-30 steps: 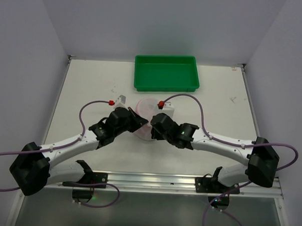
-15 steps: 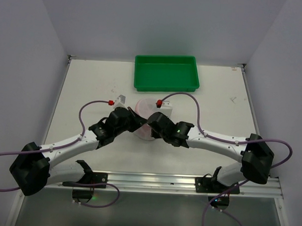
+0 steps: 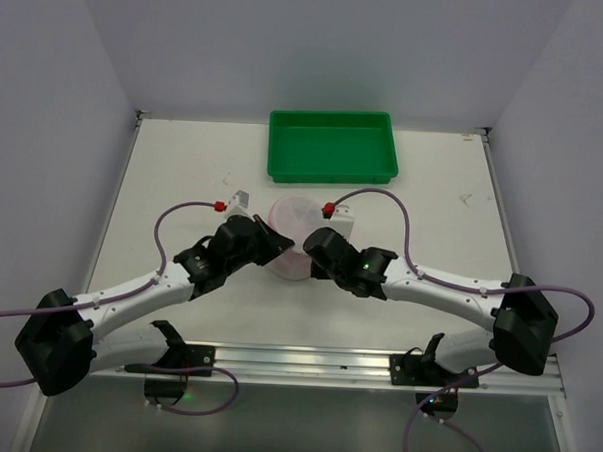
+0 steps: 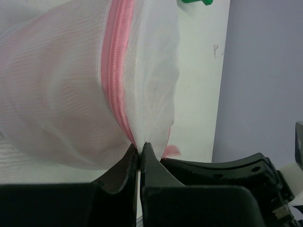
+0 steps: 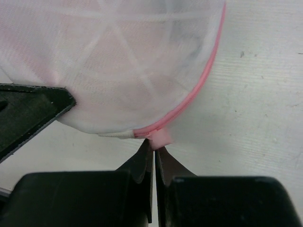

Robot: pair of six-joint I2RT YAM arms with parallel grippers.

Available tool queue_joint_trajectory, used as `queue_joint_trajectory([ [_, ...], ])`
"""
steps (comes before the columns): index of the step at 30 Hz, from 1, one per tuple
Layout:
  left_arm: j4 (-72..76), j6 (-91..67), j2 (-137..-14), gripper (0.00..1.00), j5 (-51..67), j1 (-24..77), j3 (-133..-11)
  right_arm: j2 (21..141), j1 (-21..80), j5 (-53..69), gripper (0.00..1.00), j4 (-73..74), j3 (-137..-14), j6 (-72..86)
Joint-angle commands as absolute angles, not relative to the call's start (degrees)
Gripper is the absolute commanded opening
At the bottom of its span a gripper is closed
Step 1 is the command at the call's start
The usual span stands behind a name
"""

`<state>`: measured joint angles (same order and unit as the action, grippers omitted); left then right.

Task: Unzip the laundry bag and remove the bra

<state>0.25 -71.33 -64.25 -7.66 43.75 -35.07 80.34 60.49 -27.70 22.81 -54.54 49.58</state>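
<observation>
A white counter (image 3: pixel 183 181) sits boxed in by pale walls (image 3: pixel 89 57), with both arms bolted at its near edge and reaching inward to one spot. The left arm (image 3: pixel 139 289) comes in from the near left and the right arm (image 3: pixel 449 288) from the near right. Their wrists almost meet at mid-counter, with the laundry bag (image 3: pixel 292 216) between them.

The left jaws are pinched shut on a fold of white mesh right where the pink zip (image 4: pixel 115 90) reaches the bag's near side. In the left wrist view the zip runs straight away from them, up over the dome. The right jaws are closed on a small pink tab (image 5: pixel 159 137) at the bag's rim, which I take to be the zip pull. From it the pink rim curves away up and to the right. So the bag lies just beyond both pairs of jaws, each holding a near edge of it, neither arm clearly the nearer.

The coming move likely turns on that curve: the left side anchoring the mesh while the right draws the tab along the zip line, not straight off it. The bra shows only as a faint pink shade through the mesh, if that is it at all.

Well beyond the bag, a green tray (image 3: pixel 332 175) rests by the far edge
</observation>
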Motion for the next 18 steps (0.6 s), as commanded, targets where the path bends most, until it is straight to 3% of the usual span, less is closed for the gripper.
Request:
queue_joint_trajectory([
  [1,-2.19,-69.44,-62.49,0.00,-10.46,43.59,-36.56,75.33,57.93,-29.89,0.00,23.82,-51.60,50.19],
  [10,-4.05,-60.15,-62.75,0.00,-10.64,42.63,-36.56,65.83,47.82,-19.44,0.00,21.53,-43.95,40.52],
  [18,1.12,-39.66,-67.84,0.00,3.84,33.76,-42.26,63.99,45.44,-7.75,0.00,16.90,-43.77,33.58],
])
